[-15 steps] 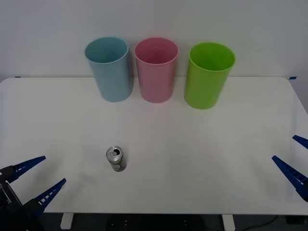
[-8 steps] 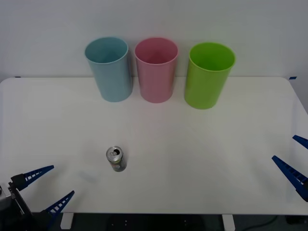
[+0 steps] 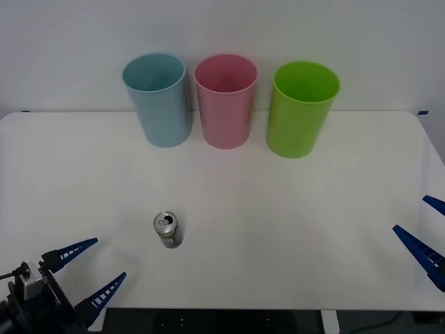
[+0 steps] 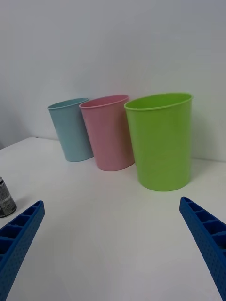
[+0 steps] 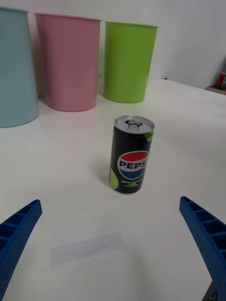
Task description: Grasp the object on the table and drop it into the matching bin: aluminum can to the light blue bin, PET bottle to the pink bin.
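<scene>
Front view. Surface: white, rounded corners. Along its far edge, three bins in a row: light blue bin at 11 o'clock, pink bin at 12 o'clock just beside it, lime green bin at 1 o'clock, all upright. Aluminum can: upright, silver lid up, at about 7 o'clock on the surface, well apart from the bins. Left gripper: at the near left corner, 8 o'clock, fingers spread wide, holding nothing, near the can but not touching it. Right gripper: at the near right edge, 4 o'clock, fingers parted, empty, well apart from the can.

Right wrist view. Right gripper with two blue ribbed fingers set wide apart. Beyond them the lime green bin, pink bin and light blue bin. The can shows partly at one edge.

Left wrist view. Left gripper spread open; the can stands between and beyond its fingers, dark side with green-yellow print, a Pepsi logo facing. Behind it: light blue bin, pink bin, lime green bin.
</scene>
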{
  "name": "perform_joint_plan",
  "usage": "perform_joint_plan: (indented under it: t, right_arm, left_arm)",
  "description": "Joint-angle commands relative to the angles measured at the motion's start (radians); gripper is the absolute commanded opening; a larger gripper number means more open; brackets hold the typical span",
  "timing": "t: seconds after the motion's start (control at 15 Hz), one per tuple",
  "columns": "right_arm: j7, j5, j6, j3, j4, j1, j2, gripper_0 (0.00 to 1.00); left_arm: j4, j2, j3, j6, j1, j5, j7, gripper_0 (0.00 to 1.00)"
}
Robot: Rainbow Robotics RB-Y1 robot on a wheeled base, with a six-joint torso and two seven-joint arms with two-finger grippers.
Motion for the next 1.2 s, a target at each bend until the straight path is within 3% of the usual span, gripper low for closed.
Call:
perform_joint_plan:
  t: [0.07, 0.4, 1.2]
  right_arm:
    - [0.0, 0.0, 0.0, 0.0, 0.0, 0.0, 0.0, 1.0]
    - [0.0, 0.0, 0.0, 0.0, 0.0, 0.0, 0.0, 1.0]
    - [0.0, 0.0, 0.0, 0.0, 0.0, 0.0, 0.0, 1.0]
  left_arm:
    - [0.0, -0.043, -0.003, 0.01, -0.02, -0.019, -0.003, 1.0]
    - [0.003, -0.106, -0.008, 0.03, -0.059, -0.076, -0.003, 1.0]
    - [0.132, -0.112, -0.086, 0.076, -0.191, -0.085, -0.064, 1.0]
